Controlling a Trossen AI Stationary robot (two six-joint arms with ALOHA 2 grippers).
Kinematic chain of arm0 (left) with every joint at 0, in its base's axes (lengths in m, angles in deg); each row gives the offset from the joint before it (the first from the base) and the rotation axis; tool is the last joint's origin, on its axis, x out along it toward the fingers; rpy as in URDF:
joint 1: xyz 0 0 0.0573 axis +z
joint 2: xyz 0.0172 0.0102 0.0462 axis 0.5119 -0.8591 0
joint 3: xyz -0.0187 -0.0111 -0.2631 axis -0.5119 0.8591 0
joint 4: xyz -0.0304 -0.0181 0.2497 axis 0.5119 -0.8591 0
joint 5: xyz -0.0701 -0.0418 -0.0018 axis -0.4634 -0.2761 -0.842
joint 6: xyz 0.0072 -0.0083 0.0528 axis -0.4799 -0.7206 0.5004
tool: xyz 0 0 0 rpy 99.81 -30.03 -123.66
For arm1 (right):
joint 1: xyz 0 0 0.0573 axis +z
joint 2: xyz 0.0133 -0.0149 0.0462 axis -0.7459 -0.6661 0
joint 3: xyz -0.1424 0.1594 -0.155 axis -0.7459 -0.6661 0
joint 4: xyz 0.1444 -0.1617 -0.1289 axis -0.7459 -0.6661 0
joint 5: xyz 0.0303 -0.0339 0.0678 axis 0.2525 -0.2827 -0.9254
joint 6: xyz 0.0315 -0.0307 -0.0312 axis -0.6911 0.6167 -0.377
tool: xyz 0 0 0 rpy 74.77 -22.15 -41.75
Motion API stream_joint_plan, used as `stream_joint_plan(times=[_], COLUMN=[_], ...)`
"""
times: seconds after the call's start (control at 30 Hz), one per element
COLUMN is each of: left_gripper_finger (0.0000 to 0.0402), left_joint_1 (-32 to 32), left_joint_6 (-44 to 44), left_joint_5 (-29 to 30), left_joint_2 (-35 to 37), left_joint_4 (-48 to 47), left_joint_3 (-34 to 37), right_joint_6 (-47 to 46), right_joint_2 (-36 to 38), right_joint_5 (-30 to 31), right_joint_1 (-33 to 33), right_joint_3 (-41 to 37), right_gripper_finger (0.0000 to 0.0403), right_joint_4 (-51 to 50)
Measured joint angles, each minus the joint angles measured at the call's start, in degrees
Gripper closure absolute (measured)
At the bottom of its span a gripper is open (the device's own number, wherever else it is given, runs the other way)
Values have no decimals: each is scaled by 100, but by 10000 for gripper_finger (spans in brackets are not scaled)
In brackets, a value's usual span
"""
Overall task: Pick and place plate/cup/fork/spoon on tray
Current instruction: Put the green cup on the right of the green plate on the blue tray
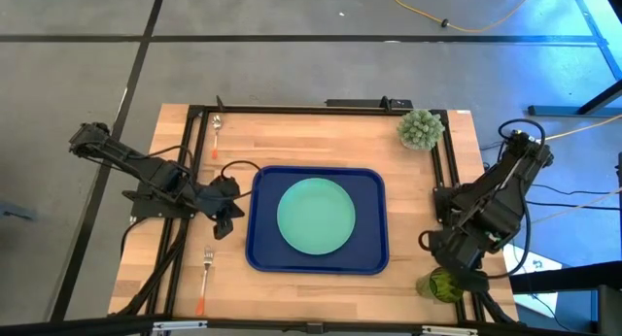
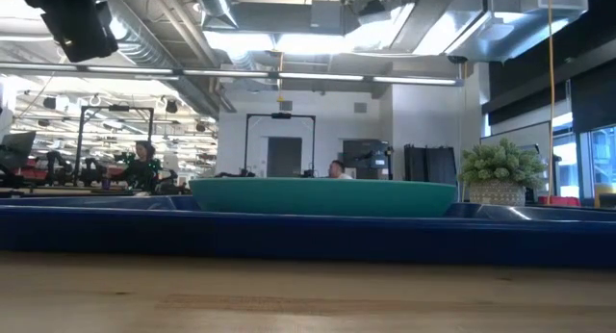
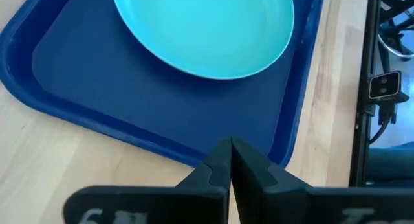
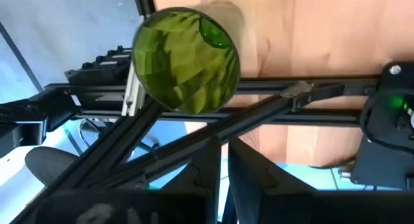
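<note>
The mint-green plate (image 1: 316,216) lies flat in the middle of the dark-blue tray (image 1: 262,249), which sits at the table's centre. The translucent green cup (image 1: 444,285) stands on the wood at the near right corner, beside the black frame rail. My right gripper (image 4: 223,169) hovers just above it and a little behind it, shut and holding nothing. The spoon (image 1: 216,132) lies at the far left and the fork (image 1: 206,273) at the near left. My left gripper (image 3: 230,162) is shut and hangs over the tray's left rim (image 3: 194,156).
A spiky pale-green ball plant (image 1: 420,129) stands at the far right corner. Black frame rails (image 1: 442,171) run along the table's sides and cross under the right gripper (image 4: 259,101). Bare wood lies in front of and behind the tray.
</note>
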Motion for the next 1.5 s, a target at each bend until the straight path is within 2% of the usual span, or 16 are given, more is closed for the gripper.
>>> stream_joint_plan(times=[0.17,0.37,0.63,0.73,0.9,1.17,1.5], left_gripper_finger=[401,401,401,401,401,401,401], left_joint_1=[0,0,0,0,0,0,0], left_joint_6=[-6,-4,45,47,49,51,49], left_joint_5=[2,13,50,50,50,48,48], left_joint_2=[0,0,0,0,0,0,0], left_joint_4=[-2,-7,-12,-12,-12,-10,-12], left_joint_3=[0,0,0,0,0,0,0], right_joint_6=[414,135,28,104,492,1319,1369], right_joint_2=[0,0,-12,-90,-340,-603,-625], right_joint_5=[-61,-60,146,465,686,464,467], right_joint_1=[0,0,0,0,-2,0,-2], right_joint_3=[-6,-6,-6,-6,-80,-522,-834], right_gripper_finger=[367,397,353,340,337,337,337], right_joint_4=[367,408,388,386,429,535,701])
